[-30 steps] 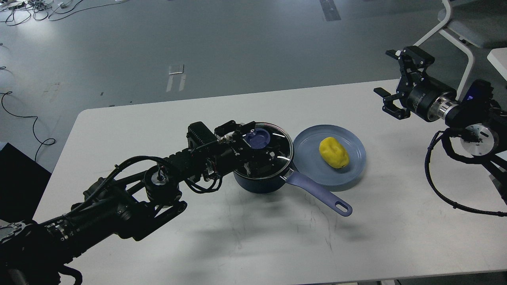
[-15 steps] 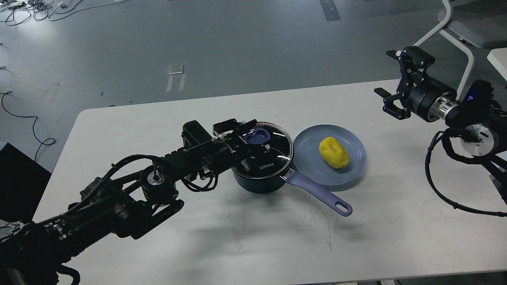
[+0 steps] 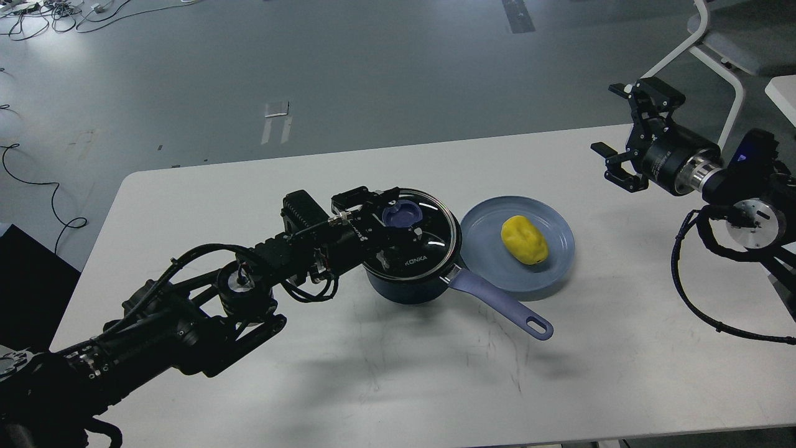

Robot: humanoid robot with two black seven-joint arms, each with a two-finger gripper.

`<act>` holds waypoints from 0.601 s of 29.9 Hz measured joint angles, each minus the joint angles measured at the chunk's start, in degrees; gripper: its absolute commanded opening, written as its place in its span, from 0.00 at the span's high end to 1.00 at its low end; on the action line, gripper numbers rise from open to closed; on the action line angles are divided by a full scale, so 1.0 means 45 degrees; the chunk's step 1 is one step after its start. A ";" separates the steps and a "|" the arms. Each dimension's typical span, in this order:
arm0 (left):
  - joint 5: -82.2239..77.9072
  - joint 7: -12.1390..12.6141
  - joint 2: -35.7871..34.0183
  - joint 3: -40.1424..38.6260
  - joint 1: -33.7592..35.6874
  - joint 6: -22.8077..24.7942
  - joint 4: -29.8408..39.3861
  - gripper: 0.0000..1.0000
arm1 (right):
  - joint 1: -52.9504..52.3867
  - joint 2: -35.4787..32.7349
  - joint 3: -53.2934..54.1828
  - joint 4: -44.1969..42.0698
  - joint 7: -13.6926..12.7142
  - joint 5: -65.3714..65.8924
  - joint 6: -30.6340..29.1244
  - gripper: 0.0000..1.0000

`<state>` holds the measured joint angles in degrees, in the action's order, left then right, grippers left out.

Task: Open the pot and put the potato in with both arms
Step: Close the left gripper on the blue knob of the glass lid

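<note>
A dark blue pot (image 3: 404,289) with a long purple handle (image 3: 504,305) stands mid-table. Its glass lid (image 3: 429,239) with a blue knob (image 3: 403,214) sits slightly raised and tilted over the rim. My left gripper (image 3: 388,218) is shut around the knob, coming in from the left. A yellow potato (image 3: 524,239) lies on a light blue plate (image 3: 485,261) just right of the pot. My right gripper (image 3: 612,124) is open and empty, held above the table's far right, well away from the potato.
The white table (image 3: 398,373) has bare surface in front of the pot and at the left. A white chair (image 3: 721,43) stands beyond the far right corner. A black box (image 3: 25,280) stands left of the table.
My left gripper has pulled back slightly to the left with the knob, and the lid has lifted and shifted with it. The right gripper has drifted slightly right.
</note>
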<state>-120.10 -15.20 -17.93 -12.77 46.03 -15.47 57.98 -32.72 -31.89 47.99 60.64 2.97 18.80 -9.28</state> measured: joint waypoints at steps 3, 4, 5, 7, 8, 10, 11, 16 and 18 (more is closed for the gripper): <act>0.0037 -0.0005 -0.0021 0.0245 0.0000 0.0000 0.0023 0.11 | 0.0055 -0.0016 0.0000 0.0004 0.0002 -0.0009 0.0000 0.00; 0.0043 -0.0004 -0.0030 0.0331 0.0000 0.0000 0.0024 0.11 | 0.0064 -0.0020 0.0000 0.0006 0.0003 -0.0012 0.0000 0.00; 0.0045 -0.0004 -0.0031 0.0369 0.0000 0.0000 0.0024 0.11 | 0.0069 -0.0020 0.0000 0.0009 0.0003 -0.0014 -0.0001 0.00; 0.0048 -0.0002 -0.0021 0.0410 0.0000 0.0000 0.0024 0.15 | 0.0072 -0.0020 0.0000 0.0015 0.0004 -0.0016 -0.0007 0.00; 0.0048 0.0004 -0.0007 0.0421 0.0000 0.0000 0.0025 0.18 | 0.0072 -0.0020 0.0000 0.0015 0.0005 -0.0016 -0.0008 0.00; 0.0048 0.0012 0.0013 0.0432 -0.0002 0.0000 0.0025 0.30 | 0.0071 -0.0020 0.0000 0.0014 0.0005 -0.0015 -0.0008 0.00; 0.0042 0.0019 0.0016 0.0434 -0.0008 0.0000 0.0025 0.33 | 0.0072 -0.0020 0.0000 0.0011 0.0005 -0.0015 -0.0007 0.00; 0.0014 0.0038 0.0018 0.0436 -0.0007 -0.0001 0.0022 0.42 | 0.0072 -0.0020 0.0000 0.0001 0.0005 -0.0011 0.0006 0.00; 0.0010 0.0038 0.0020 0.0436 0.0009 -0.0001 0.0014 0.43 | 0.0071 -0.0021 0.0000 0.0000 0.0005 -0.0005 0.0009 0.00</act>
<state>-120.05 -15.03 -17.84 -10.81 46.08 -15.48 58.04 -32.40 -31.98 47.98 60.64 2.99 18.78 -9.24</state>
